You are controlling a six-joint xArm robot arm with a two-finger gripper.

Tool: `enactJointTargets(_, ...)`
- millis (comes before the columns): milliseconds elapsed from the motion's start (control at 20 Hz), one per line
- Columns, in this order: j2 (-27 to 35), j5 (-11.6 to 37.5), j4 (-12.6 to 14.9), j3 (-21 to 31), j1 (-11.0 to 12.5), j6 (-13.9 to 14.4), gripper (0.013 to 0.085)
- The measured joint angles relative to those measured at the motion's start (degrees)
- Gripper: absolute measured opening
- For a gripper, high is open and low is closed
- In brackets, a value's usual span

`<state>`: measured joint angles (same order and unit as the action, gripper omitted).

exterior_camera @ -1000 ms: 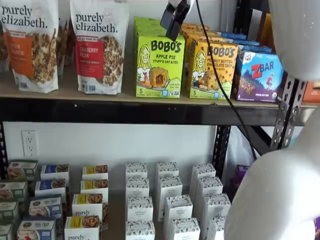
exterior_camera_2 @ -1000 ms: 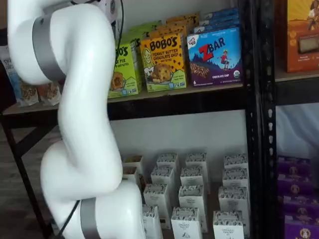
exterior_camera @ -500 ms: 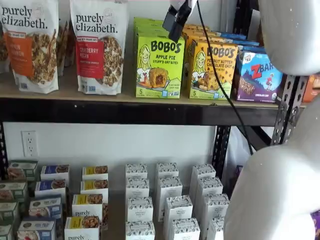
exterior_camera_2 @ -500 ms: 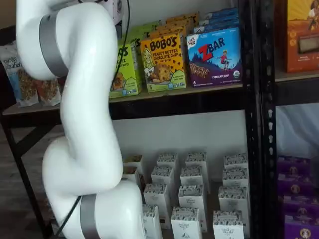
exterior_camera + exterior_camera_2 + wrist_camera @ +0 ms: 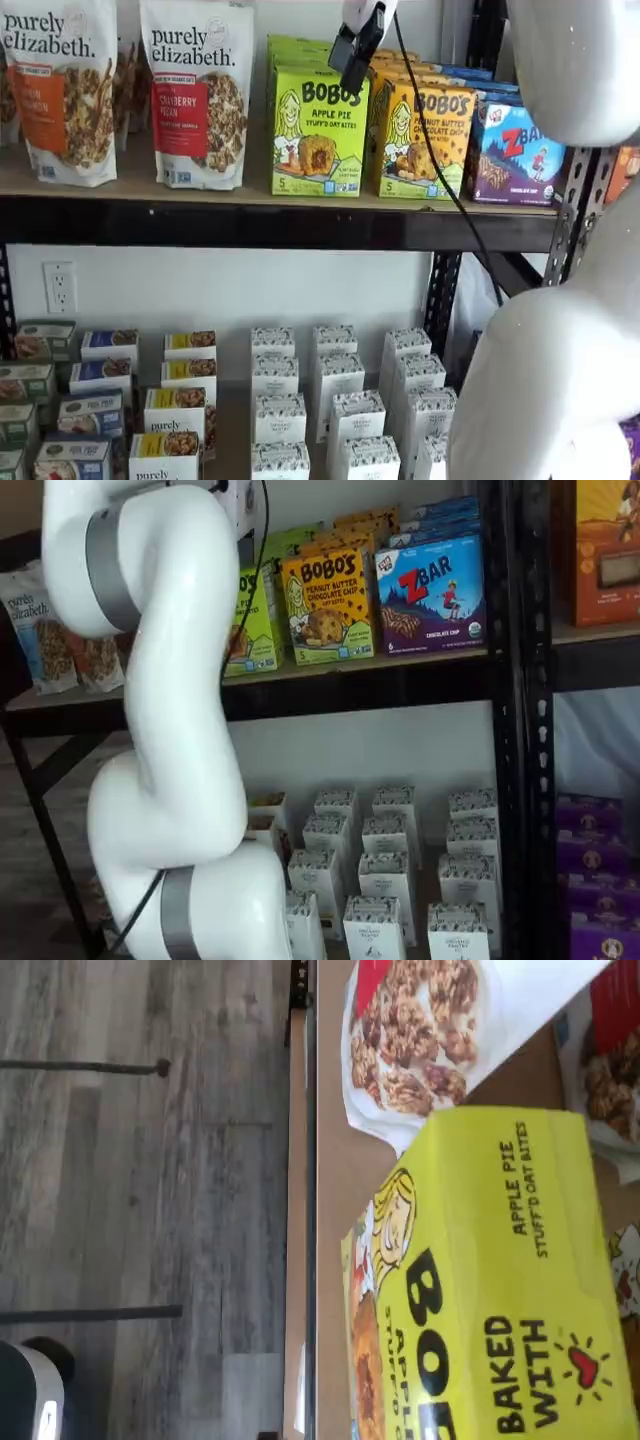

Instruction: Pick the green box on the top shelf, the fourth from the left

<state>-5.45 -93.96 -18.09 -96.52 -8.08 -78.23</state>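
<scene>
The green box (image 5: 318,130) is a lime carton printed "BOBO'S APPLE PIE". It stands upright at the front of the top shelf (image 5: 200,222), with more of the same behind it. My gripper (image 5: 352,60) hangs from above in a shelf view, its black fingers just over the box's upper right corner. They show side-on, so no gap can be judged, and nothing is in them. In a shelf view my white arm hides much of the box (image 5: 258,620). The wrist view shows the box's top and front (image 5: 490,1290) close up on the tan board (image 5: 330,1210).
Two Purely Elizabeth granola bags (image 5: 200,95) stand left of the green box. A yellow-orange Bobo's carton (image 5: 425,140) and a blue Z Bar box (image 5: 515,150) stand right of it. A black cable (image 5: 440,170) hangs in front. Small boxes (image 5: 280,400) fill the lower shelf.
The gripper has shifted slightly right, staying over the green box's top right corner. The white arm has swung a little across both shelf views. The boxes have not moved.
</scene>
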Motion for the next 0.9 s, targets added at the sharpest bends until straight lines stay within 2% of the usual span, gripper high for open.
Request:
enactJointTargets(250, 0.23, 0.95, 0.61, 0.90, -0.28, -0.16, 0.0850)
enactJointTargets(650, 0.90, 0.26, -1.48, -0.19, 0.45, -0.45, 0.0850)
enactJointTargets(900, 1.10, 0.25, 0.18, -0.56, -0.11, -0.12, 0.0850)
